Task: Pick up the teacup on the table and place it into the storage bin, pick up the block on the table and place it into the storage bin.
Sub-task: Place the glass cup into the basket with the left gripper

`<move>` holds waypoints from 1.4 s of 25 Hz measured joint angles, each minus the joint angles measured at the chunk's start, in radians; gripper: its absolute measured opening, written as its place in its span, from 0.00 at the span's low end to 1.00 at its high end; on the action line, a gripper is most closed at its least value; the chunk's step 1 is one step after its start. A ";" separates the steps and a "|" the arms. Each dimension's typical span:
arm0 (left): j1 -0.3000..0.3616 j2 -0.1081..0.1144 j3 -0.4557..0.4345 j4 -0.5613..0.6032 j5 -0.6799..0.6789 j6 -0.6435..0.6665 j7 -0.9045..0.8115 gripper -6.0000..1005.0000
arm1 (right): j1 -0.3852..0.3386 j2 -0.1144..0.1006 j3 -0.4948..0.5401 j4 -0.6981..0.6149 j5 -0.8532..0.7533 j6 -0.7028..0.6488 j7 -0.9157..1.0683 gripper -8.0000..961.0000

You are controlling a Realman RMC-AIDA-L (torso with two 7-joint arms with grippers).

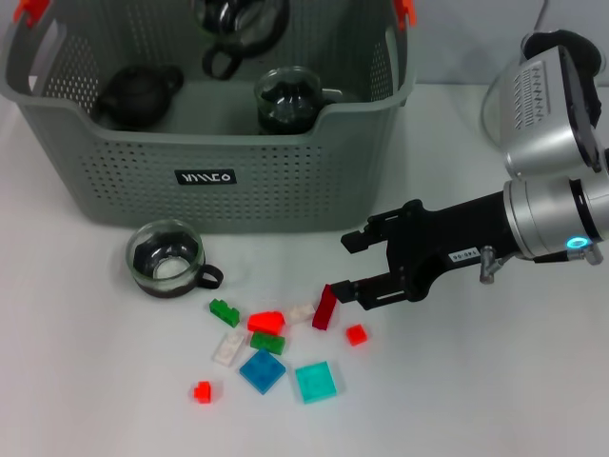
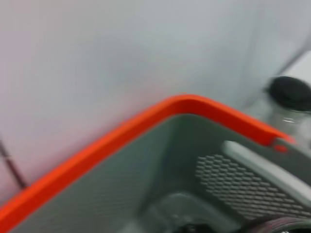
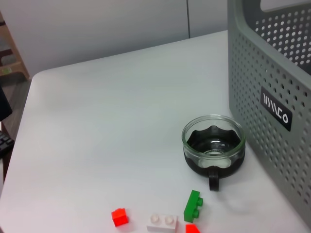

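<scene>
The teacup (image 1: 166, 258) sits on the tabletop (image 1: 476, 400) before the storage bin (image 1: 209, 181); the right tool (image 1: 350, 265), spread, hovers by a dark-red block (image 1: 324, 307), seemingly touching; other dishware already binned.

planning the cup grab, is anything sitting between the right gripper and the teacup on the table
Yes, partly. The right gripper is open just past the block pile, beside the dark red block. The teacup sits farther toward the robot's left, before the storage bin. Only low blocks lie near the lower part of that path.

Bright, even light with soft shadows; left wrist view blurred.
</scene>
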 joint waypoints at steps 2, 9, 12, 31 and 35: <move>-0.012 -0.002 0.022 -0.053 0.038 -0.083 -0.007 0.07 | -0.004 0.000 0.002 0.002 0.000 -0.001 0.000 0.74; -0.030 -0.051 0.094 -0.190 0.218 -0.351 -0.069 0.08 | -0.008 0.003 0.004 0.006 -0.001 -0.002 0.007 0.74; -0.028 -0.064 0.129 -0.242 0.252 -0.432 -0.088 0.08 | -0.007 0.003 0.004 0.014 -0.001 -0.003 0.007 0.74; -0.003 -0.085 0.242 -0.379 0.255 -0.592 -0.107 0.10 | 0.003 0.006 0.004 0.025 -0.002 -0.001 0.007 0.74; 0.008 -0.094 0.269 -0.375 0.255 -0.608 -0.108 0.10 | 0.003 0.005 0.004 0.026 -0.002 0.000 0.007 0.74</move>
